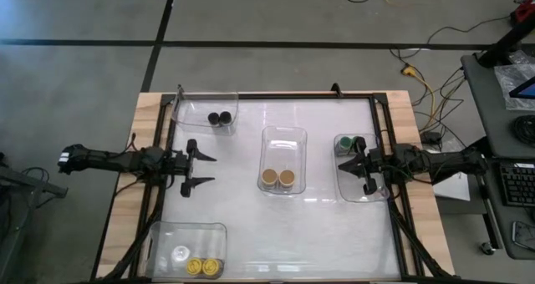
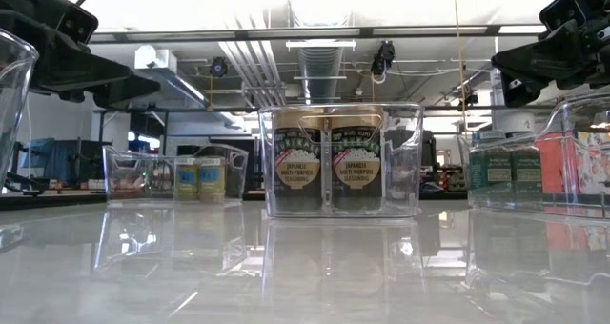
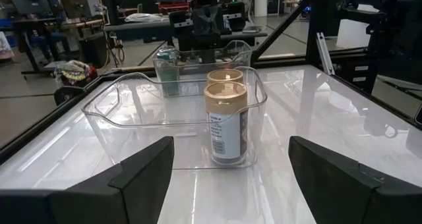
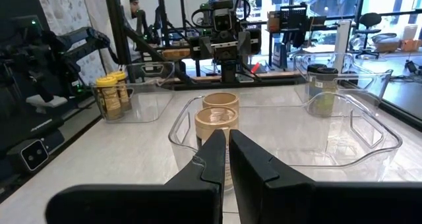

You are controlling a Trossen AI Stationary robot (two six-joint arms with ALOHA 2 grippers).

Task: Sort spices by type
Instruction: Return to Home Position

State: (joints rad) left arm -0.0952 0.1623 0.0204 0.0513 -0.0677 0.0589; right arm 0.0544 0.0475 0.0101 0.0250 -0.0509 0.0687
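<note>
The spices stand paired in clear bins. Two tan-lidded jars (image 1: 277,179) (image 3: 226,122) (image 4: 216,125) are in the middle bin (image 1: 284,138). Two black-lidded jars (image 1: 220,118) are in the far-left bin. Green-lidded jars (image 1: 347,144) are in the right bin, and two yellow-lidded jars (image 1: 203,267) (image 4: 112,92) are in the near-left bin. My left gripper (image 1: 201,170) (image 3: 231,178) hovers open at the table's left, pointing level at the middle bin. My right gripper (image 1: 355,161) (image 4: 227,158) is shut with nothing between its fingers, level above the right bin (image 1: 372,192).
A white glare spot shows beside the yellow jars in the near-left bin (image 1: 167,234). A black frame (image 1: 276,96) runs around the white tabletop. Bare tabletop lies between the bins and along the near edge (image 1: 301,242).
</note>
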